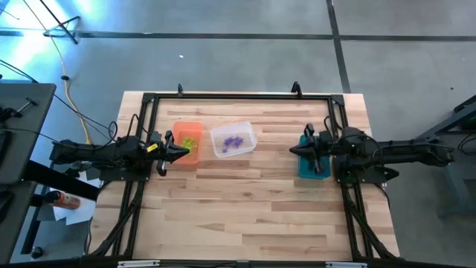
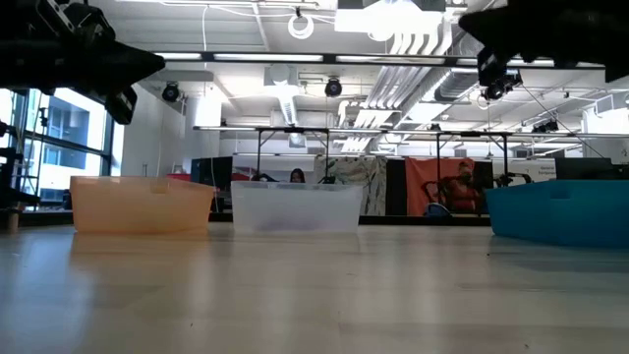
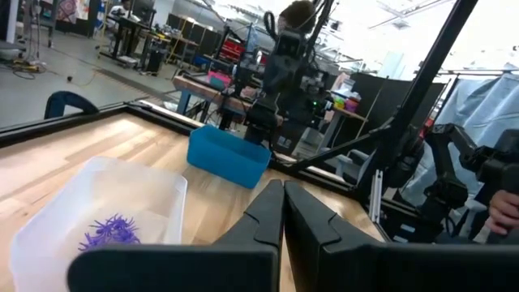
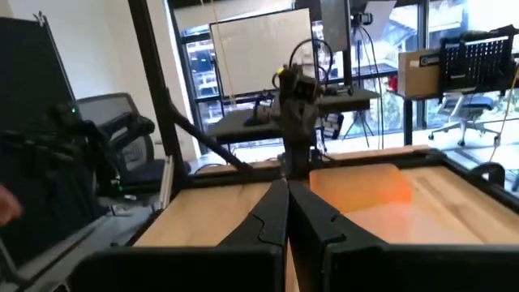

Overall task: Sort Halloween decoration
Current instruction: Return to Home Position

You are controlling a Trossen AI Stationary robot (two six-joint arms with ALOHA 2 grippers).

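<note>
Halloween decoration (image 1: 235, 141): no piece seen loose on the desk (image 1: 245, 216). Purple spiders heaped in the clear bin (image 1: 249, 132), yellow-green ones (image 1: 189, 141) in the orange bin (image 1: 186, 128). Grouped one colour to a bin, so likely sorted on purpose and close to finished. Black pieces not visible anywhere; teal bin (image 1: 305, 170) largely hidden under the right arm, contents impossible to tell.

Bins lined up in a row nearer the back edge of the desk: orange toward the left edge, clear about the middle, teal toward the right edge. Probably spaced that way to put a bin within easy reach of each arm, with the clear one between them.

Left hand (image 1: 182, 152): fingers pressed together, clamped on nothing, raised off the desk over the orange bin and pointing toward the clear bin. Right hand (image 1: 296, 150): fingers likewise together and empty, raised at the teal bin's inner side, wrist over the bin, pointing toward the desk's middle. Shut and empty probably for want of anything left to carry; held high to clear the bin walls. Judged as the parking stage: both arms stretched level from the side edges, facing each other, well apart.
</note>
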